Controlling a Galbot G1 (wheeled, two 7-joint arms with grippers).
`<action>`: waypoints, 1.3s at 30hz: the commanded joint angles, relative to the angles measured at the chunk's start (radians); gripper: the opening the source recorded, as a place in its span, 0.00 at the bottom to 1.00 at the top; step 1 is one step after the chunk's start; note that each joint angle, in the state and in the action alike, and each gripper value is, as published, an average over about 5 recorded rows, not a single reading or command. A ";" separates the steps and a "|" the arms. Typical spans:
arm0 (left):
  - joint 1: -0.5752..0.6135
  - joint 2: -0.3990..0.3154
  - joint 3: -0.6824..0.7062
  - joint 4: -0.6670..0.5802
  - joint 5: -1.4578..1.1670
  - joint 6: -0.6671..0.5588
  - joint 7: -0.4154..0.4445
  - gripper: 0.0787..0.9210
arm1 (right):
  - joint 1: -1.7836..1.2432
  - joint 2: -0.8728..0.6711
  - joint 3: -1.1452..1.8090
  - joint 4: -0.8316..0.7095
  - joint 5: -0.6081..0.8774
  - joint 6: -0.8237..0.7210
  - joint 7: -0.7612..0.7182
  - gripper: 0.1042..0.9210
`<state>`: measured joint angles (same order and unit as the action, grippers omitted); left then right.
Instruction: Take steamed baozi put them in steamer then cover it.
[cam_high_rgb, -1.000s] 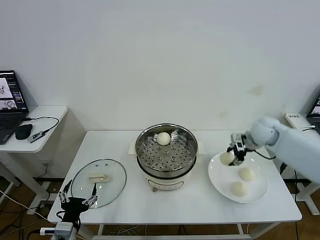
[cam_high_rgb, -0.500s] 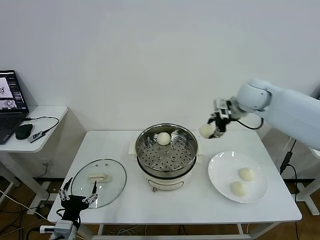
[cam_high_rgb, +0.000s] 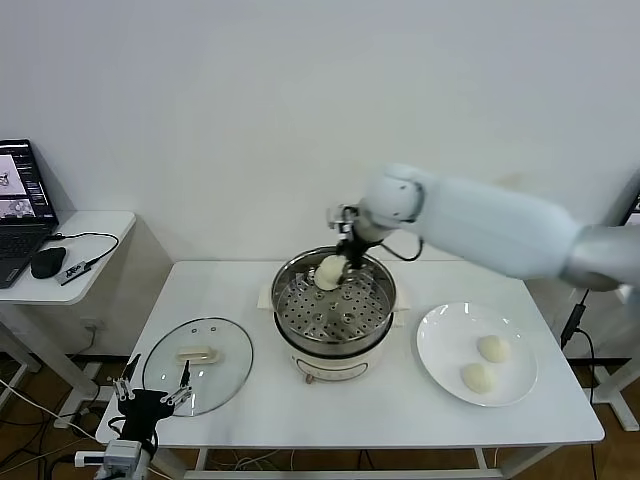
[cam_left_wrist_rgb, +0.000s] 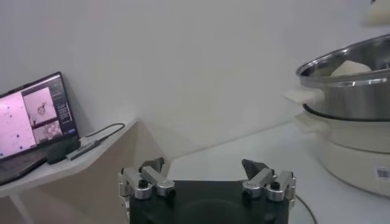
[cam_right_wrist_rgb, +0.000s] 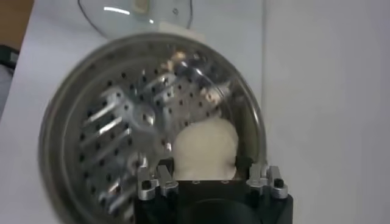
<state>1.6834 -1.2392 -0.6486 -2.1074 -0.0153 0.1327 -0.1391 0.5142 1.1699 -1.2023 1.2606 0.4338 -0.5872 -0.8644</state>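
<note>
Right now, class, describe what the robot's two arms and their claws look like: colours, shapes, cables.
The right arm is a thick, smooth white shell ending in a black wrist with a thin dark cable. The right claw and left claw share a black block body and silver metal fingers with dark screws.

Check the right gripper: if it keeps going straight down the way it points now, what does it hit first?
Probably the perforated steel tray of the round steel steamer. The right gripper, its jaws shut on a cream-white steamed bun, points down into the pot. The bun would touch first; depth is unclear.
</note>
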 joint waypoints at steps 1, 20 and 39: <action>0.000 -0.004 0.000 -0.001 0.001 0.000 -0.001 0.88 | -0.108 0.231 0.004 -0.172 -0.016 -0.036 0.031 0.64; -0.003 -0.012 0.006 0.000 0.003 0.001 -0.001 0.88 | -0.141 0.221 -0.002 -0.180 -0.054 -0.062 0.010 0.64; -0.011 -0.009 0.015 -0.005 0.004 0.006 0.000 0.88 | 0.141 -0.138 -0.029 0.122 -0.058 0.079 -0.197 0.88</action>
<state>1.6724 -1.2487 -0.6339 -2.1120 -0.0120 0.1386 -0.1396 0.5211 1.2321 -1.2268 1.2370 0.3803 -0.5838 -0.9679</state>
